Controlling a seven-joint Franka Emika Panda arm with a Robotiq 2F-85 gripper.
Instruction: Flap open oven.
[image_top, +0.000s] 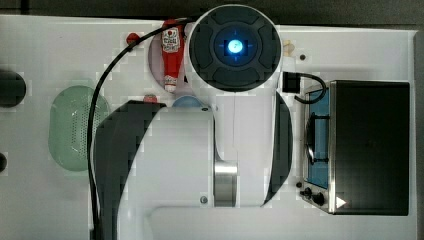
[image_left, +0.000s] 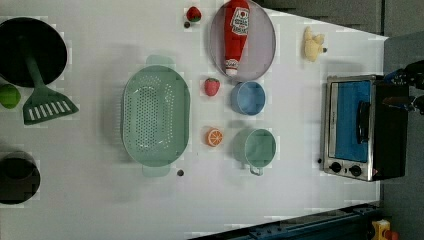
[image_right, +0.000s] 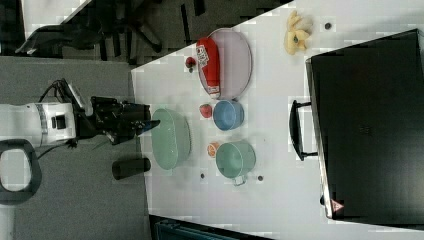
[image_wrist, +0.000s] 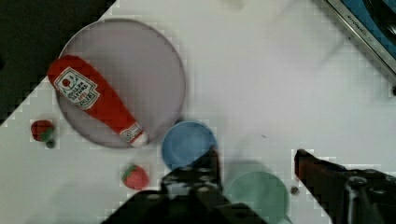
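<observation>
One label showed, on the ketchup bottle (image_wrist: 95, 100) (its print too small to read), lying on a grey plate (image_wrist: 140, 60). The gripper (image_wrist: 256, 161) hung with fingers apart, holding nothing, above the cups. The oven (image_left: 361, 127) stood shut at the white table's (image_left: 90, 200) edge, bare tabletop before its door.

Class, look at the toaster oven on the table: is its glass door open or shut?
Shut. The black toaster oven's blue-tinted glass door lies flush within its silver front frame, bar handle across it.
</observation>
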